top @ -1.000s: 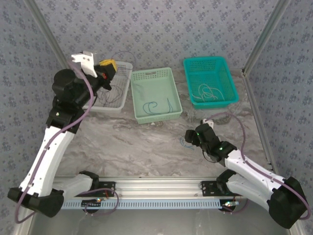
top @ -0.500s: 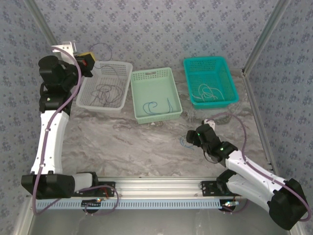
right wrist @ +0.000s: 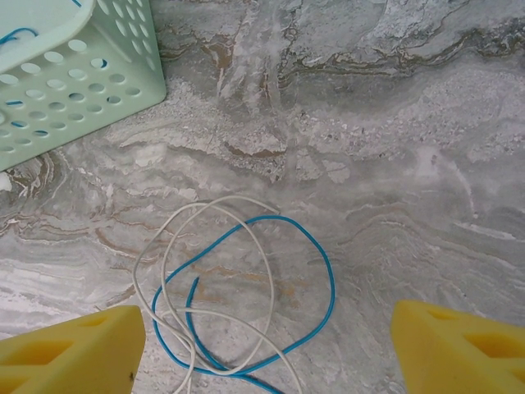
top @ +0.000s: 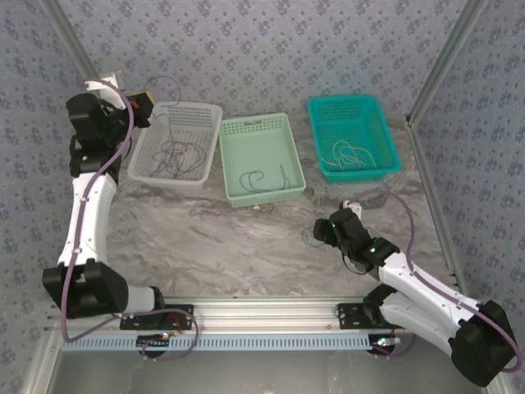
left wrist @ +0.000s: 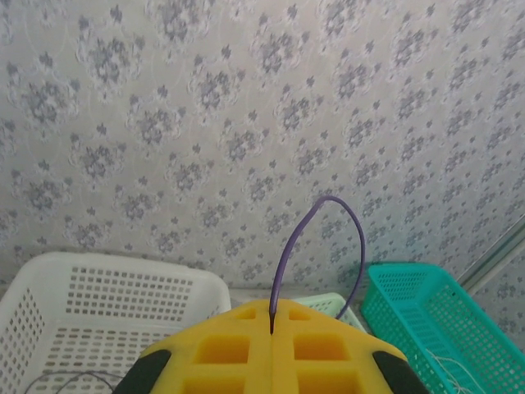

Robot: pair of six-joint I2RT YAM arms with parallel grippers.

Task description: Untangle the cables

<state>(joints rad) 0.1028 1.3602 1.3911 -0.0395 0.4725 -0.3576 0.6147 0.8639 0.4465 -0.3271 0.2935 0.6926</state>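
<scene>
grey-veined, marble-look counter (top: 205,238) carrying three perforated plastic baskets in a row: white basket (top: 197,105), pale green basket (top: 254,120), teal basket (top: 344,98). left claw (left wrist: 271,328), raised at the white basket's far left corner, had its yellow foam pads pressed together on the purple-grey cable (left wrist: 316,234), a thin springy wire arching up from the seam. its tail appeared to hang into the white basket among dark loops. right claw (right wrist: 262,349) hung low over the counter, pads wide apart and empty, straddling the blue cable (right wrist: 328,271) and white cable (right wrist: 150,240), which lay as loosely interlaced loops near the pale green basket. step judged: sorting by colour, purple strand being delivered. the next move would call for dropping that strand in, then pinching one limp loop without dragging its partner.
</scene>
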